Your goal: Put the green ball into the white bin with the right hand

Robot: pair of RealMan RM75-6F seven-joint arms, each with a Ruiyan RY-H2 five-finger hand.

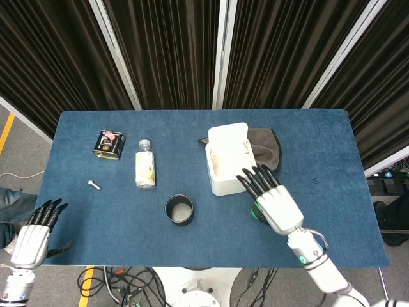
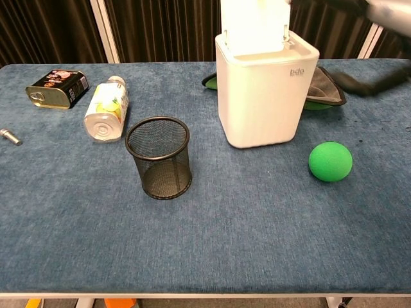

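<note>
The green ball lies on the blue table just right of the white bin, nearer the table's front edge, while the bin's lid stands open. The right hand hovers above the ball beside the bin, fingers spread and holding nothing; the left hand waits, empty and fingers apart, well left of the bin off the table's corner. The ball looks light, slightly soft and matte, likely to roll if nudged, so I would wrap the fingers around its middle from above.
</note>
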